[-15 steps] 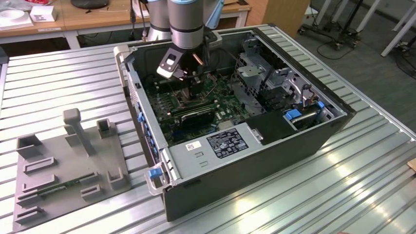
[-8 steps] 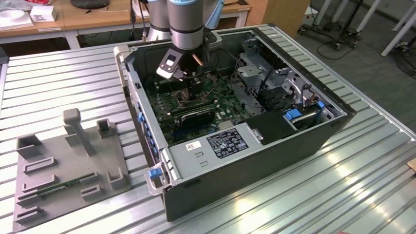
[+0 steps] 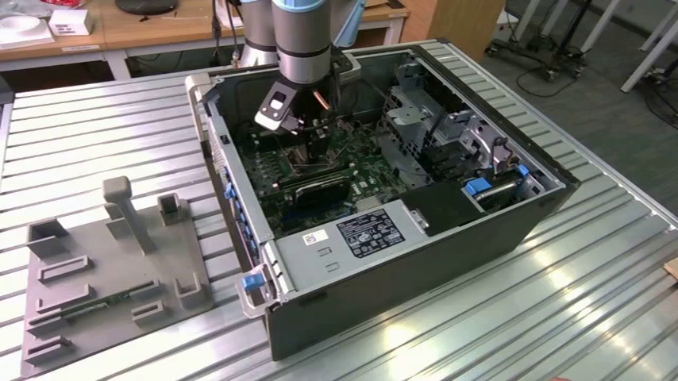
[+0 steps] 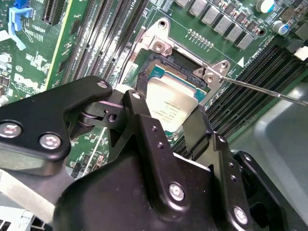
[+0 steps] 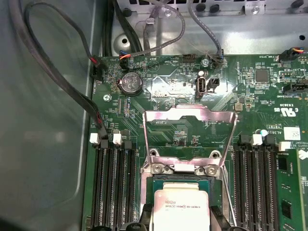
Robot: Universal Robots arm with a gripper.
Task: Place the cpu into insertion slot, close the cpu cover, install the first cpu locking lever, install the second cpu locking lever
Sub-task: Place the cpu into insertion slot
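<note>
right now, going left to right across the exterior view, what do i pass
grey fixture plate → blue corner latch → gripper holding the cpu → black label → blue drive tab

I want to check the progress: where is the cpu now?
In both wrist views the cpu sits in the gripper over the insertion slot, next to the open cpu cover.

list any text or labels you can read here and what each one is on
Nothing is legible enough to quote.
cpu: printed lines on its metal top, too small to read.
green circuit board: white lettering, too small to read.
black label on the grey cover: too small to read.
</note>
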